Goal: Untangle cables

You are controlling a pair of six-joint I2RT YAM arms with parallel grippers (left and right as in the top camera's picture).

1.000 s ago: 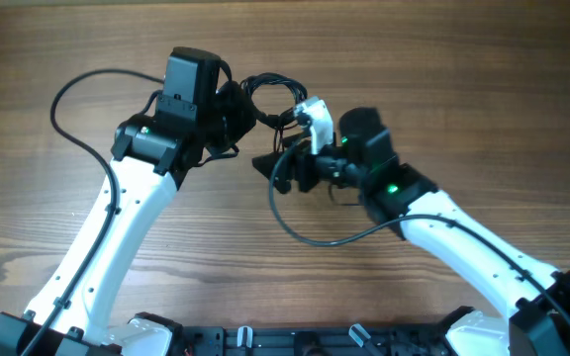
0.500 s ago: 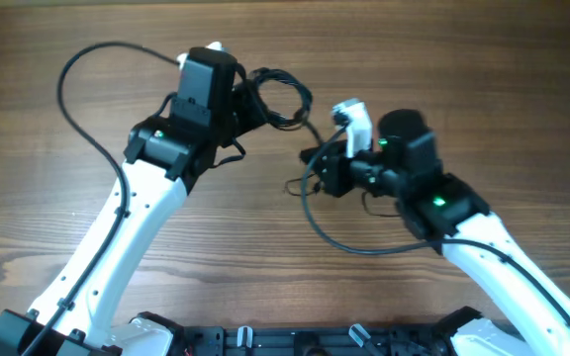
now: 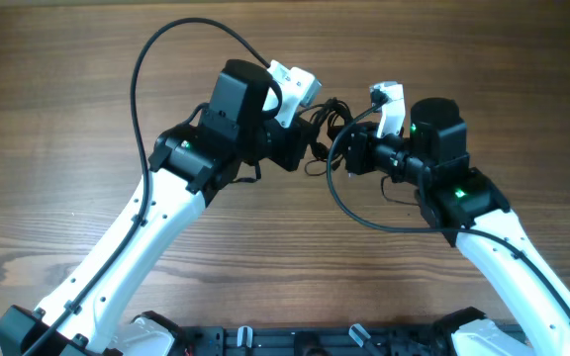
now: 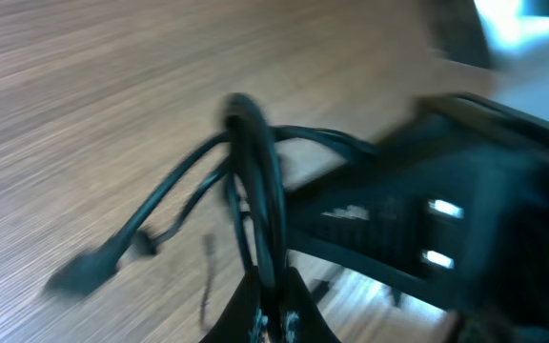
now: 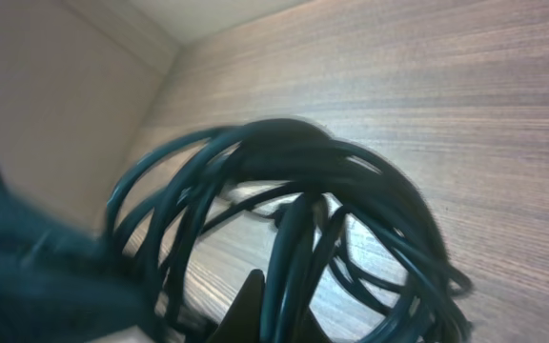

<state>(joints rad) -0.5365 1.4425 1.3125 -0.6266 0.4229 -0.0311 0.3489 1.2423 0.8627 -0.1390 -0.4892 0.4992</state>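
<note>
Overhead view: both arms met over the wooden table [image 3: 67,79], toward 12 o'clock of its middle. The cables [image 3: 327,117] hung bunched as one dark knot between the two tools, apparently lifted off the wood, though the overhead view was too cluttered to be sure. Left gripper [image 3: 303,143] sat at 9 o'clock of the knot, right gripper [image 3: 350,154] at about 4 o'clock, the two just beside each other. Left wrist view, heavily blurred: left gripper [image 4: 274,307] was closed, pinching the cables [image 4: 253,171], with a loop rising toward 12 o'clock from the fingertips and one strand trailing off toward 8 o'clock to a plug end [image 4: 89,272] near the table. Right wrist view: right gripper [image 5: 267,307] was likewise closed on the cables [image 5: 294,181], several coiled strands fanning out above the fingertips from 9 o'clock round to 4 o'clock. The right arm's own thicker lead [image 3: 356,210] looped at 6 o'clock of the knot.
</note>
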